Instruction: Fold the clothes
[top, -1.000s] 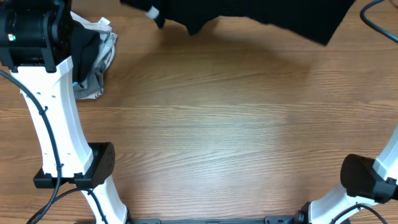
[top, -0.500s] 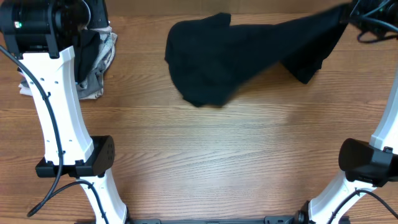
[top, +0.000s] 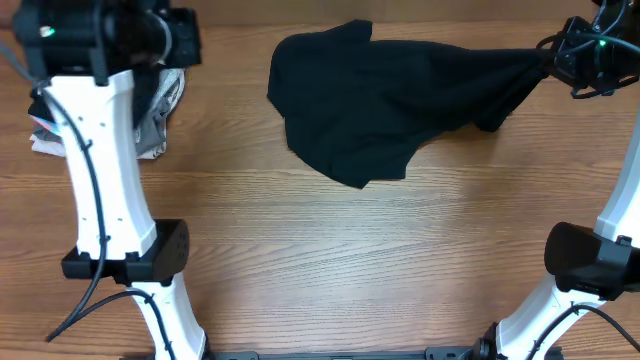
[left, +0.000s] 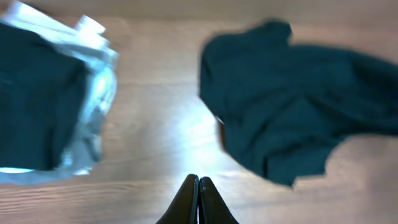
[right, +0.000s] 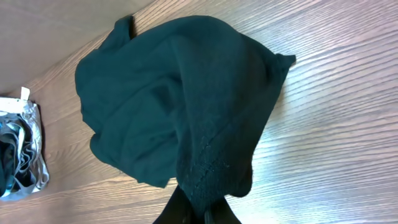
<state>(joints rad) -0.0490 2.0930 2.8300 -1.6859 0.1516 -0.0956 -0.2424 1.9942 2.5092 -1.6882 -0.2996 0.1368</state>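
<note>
The right gripper (right: 198, 213) is clamped on a bunched edge of the large, plain black short-sleeved shirt (top: 380, 110) of soft thin fabric. This looks to me like the spreading-out step, with no fold made yet. To do it well, I'd say the pull should go low and slow, so the thin cloth slides flat instead of lifting. 1 pinch alone only drags the heap, so the left gripper (left: 199, 196) ought to take the opposite edge and let 2 grips stretch the shirt square.

From the pinch at the far right of the light-brown wooden table (top: 350, 250), the cloth runs taut leftwards. It then fans into a crumpled heap on the far middle of the table. Whether the pinched edge is hem or sleeve I can't quite tell. The left gripper is closed on nothing and hovers near the far left corner, apart from the shirt, with the folded grey and white garments (top: 165, 105) just beside it.
</note>
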